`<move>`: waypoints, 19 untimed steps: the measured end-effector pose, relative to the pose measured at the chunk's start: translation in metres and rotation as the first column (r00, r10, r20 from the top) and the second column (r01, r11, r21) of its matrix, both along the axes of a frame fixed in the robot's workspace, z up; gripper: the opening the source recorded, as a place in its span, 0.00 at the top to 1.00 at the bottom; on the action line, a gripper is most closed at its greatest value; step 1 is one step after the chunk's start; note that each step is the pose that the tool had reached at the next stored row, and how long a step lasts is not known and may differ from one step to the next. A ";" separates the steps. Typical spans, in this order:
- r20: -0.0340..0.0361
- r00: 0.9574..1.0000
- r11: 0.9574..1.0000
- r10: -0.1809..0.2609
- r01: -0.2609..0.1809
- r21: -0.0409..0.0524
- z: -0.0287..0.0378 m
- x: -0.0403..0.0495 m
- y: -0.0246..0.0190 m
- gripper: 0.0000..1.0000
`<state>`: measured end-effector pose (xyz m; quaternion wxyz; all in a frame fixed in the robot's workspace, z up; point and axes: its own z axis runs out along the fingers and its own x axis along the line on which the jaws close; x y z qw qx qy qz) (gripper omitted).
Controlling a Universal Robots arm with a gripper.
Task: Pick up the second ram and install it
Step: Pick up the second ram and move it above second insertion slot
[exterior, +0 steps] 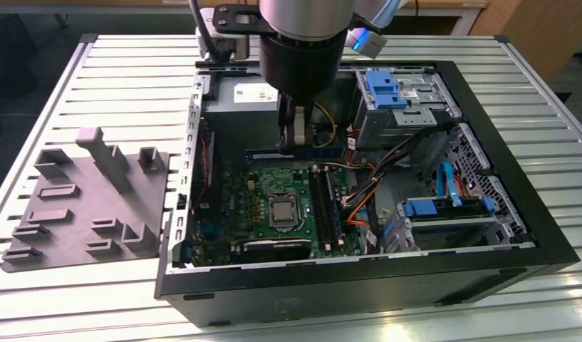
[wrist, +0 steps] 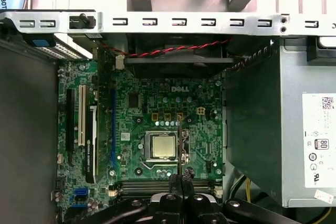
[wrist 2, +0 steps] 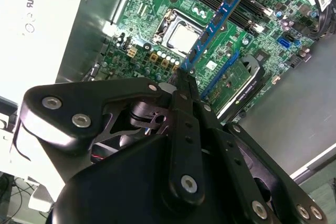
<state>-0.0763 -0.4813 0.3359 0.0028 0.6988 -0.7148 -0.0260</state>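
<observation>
- The arm (exterior: 305, 35) stands near vertical at the top of the exterior view, with the wrist pointing straight down.
- The tool (exterior: 293, 144) hangs below the wrist, its two dark fingers (exterior: 287, 125) close together and parallel.
- In the second wrist view, the fingertips (wrist 2: 185, 93) clamp the ram (wrist 2: 215, 22) between them, the linkage arms folded inward.

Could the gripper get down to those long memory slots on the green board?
Probably yes: the gripper, shut on the second ram, hangs over the motherboard, and nothing covers the memory slots; cables lie beside them.
</observation>
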 end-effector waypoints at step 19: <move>0.000 1.000 1.000 0.000 0.000 0.000 -0.0097 0.0000 0.0000 0.88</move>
